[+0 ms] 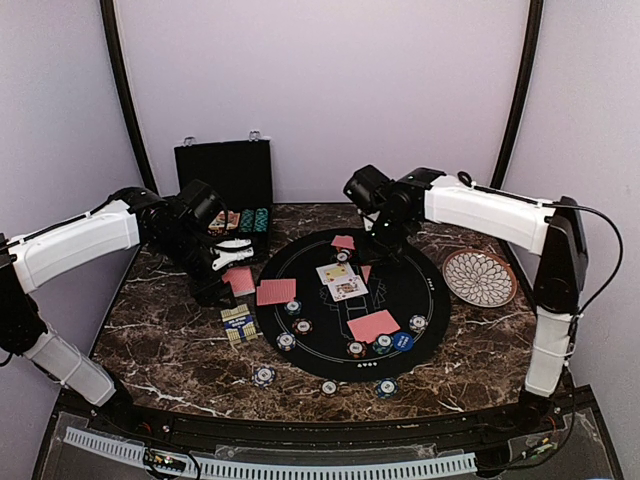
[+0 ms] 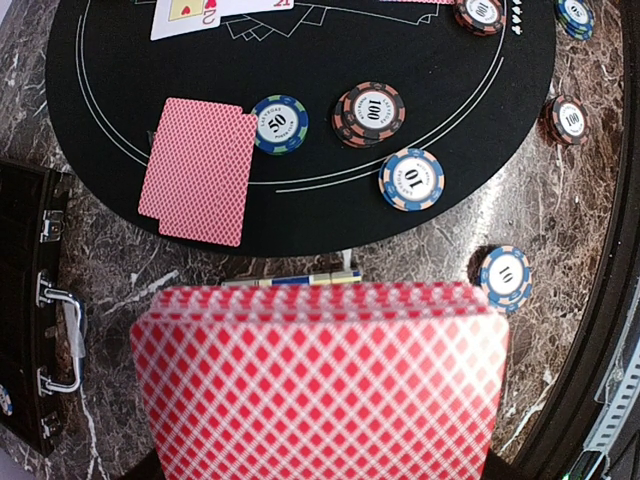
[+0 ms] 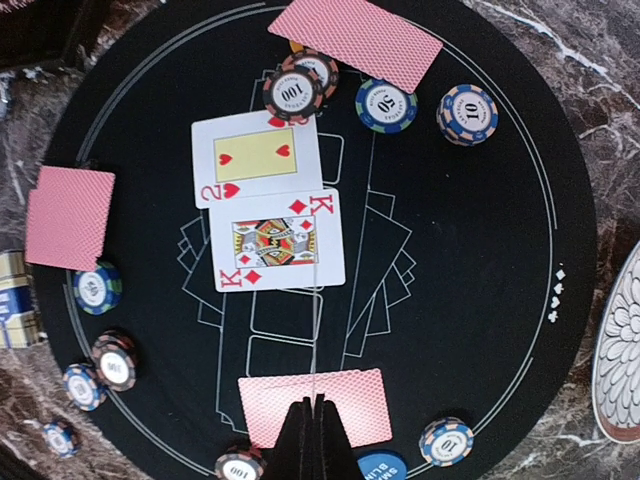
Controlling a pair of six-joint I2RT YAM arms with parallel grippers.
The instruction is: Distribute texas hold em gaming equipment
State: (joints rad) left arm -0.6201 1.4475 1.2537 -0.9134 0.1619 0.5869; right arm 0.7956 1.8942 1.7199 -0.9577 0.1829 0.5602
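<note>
Cards and chips are lying spread over a round black mat point(image 1: 445, 300) that is sitting in the middle of the marble tabletop point(image 1: 165, 345). The left pincer point(image 1: 228, 258) is hovering just off the mat's left edge, clenched on a thick deck point(image 2: 320, 380) of red-backed cards, which is filling the lower half of the left wrist view. The right pincer point(image 3: 315, 440) is hanging above the far half of the mat, its fingers pressed together on a single card point(image 1: 366, 272). From the right wrist that card is showing only as a thin pale edge.

The two of hearts point(image 3: 257, 158) and the king of diamonds point(image 3: 277, 240) are lying face up at the mat's centre, touching each other. Face-down cards are resting near the rim in three places: a left set point(image 3: 70, 215), a far set point(image 3: 355, 40) and a near set point(image 3: 265, 405). Striped chips point(image 3: 298, 92) are sitting beside each set, and a blue marker disc point(image 1: 402, 340) is lying just right of the near set. Three loose chips point(image 1: 263, 376) are lying on the bare marble by the mat's near edge.

A patterned pack point(image 1: 238, 322) is lying left of the mat. The open black case point(image 1: 225, 170) is standing at the far left, and the white plate point(image 1: 479, 277) is sitting right of the mat.
</note>
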